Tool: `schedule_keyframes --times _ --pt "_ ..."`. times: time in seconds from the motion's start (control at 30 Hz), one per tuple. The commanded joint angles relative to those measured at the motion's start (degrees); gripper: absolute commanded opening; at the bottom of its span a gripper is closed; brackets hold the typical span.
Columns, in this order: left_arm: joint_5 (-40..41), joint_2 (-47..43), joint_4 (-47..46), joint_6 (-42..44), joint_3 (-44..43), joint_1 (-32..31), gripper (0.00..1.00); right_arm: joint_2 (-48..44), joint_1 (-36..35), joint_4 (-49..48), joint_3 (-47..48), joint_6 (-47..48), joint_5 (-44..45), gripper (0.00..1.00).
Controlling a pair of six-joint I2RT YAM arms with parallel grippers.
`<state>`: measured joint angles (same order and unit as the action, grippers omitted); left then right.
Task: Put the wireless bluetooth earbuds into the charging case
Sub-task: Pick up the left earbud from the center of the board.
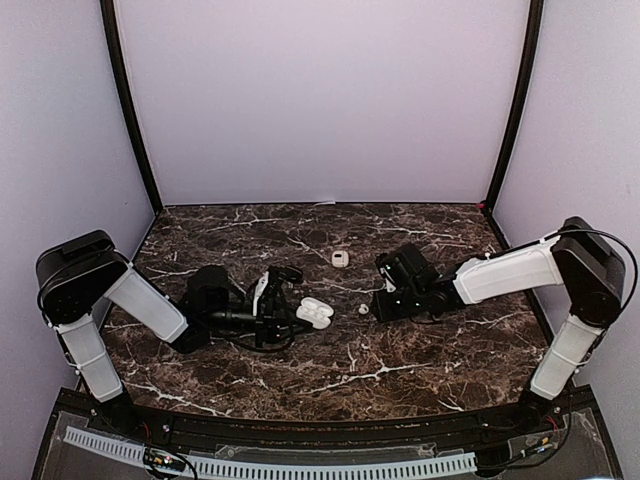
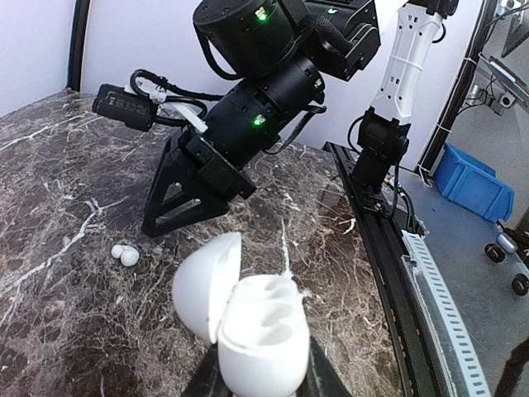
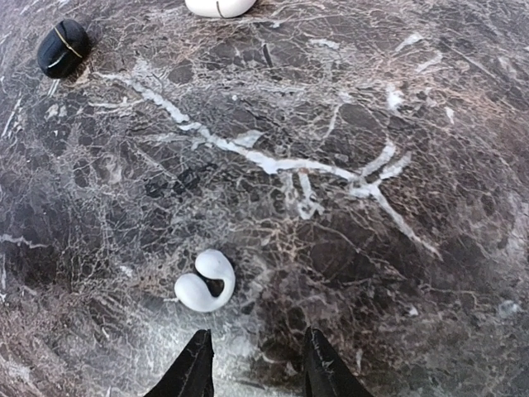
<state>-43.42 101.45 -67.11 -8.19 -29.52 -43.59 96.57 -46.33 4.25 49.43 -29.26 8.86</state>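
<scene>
Wireless bluetooth earbud (image 3: pixel 205 281): one piece, white, glossy, curled in a C; lies flat on the dark veined marble bench (image 1: pixel 420 370), about the middle, a little toward the right edge; touched by nothing. Right gripper (image 3: pixel 258 335): low over the bench, fingertips spread with bare marble between them; the earbud sits just ahead of the left-hand tip, outside the gap. Charging case (image 2: pixel 256 327): white, rounded, lid (image 2: pixel 205 285) swung open to one side, moulded wells facing up; whether they hold anything cannot be told. Held off the bench just left of the earbud. Left gripper (image 2: pixel 263 376): pressed together on the lower body of the charging case, a dark finger on either side. Closed white case (image 1: pixel 340 258): on the bench toward the far edge, apart from both grippers. Black case (image 3: pixel 64 47): small, rounded, on the bench near the closed white case.
</scene>
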Motion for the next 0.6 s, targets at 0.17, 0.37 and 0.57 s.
schedule_keyframes --times 0.17,0.37,0.57 --pt "-0.61 -0.99 0.05 0.63 0.52 0.01 0.17 4.10 0.42 -2.19 3.48 -1.68 1.32 0.33" --pt "-0.79 -0.99 0.16 0.59 0.50 0.00 0.17 5.33 0.45 -3.54 3.70 -2.69 0.19 0.28" --pt "-0.97 -0.99 0.49 0.65 0.36 0.00 0.17 6.47 0.48 -3.97 4.40 -2.80 -0.80 0.27"
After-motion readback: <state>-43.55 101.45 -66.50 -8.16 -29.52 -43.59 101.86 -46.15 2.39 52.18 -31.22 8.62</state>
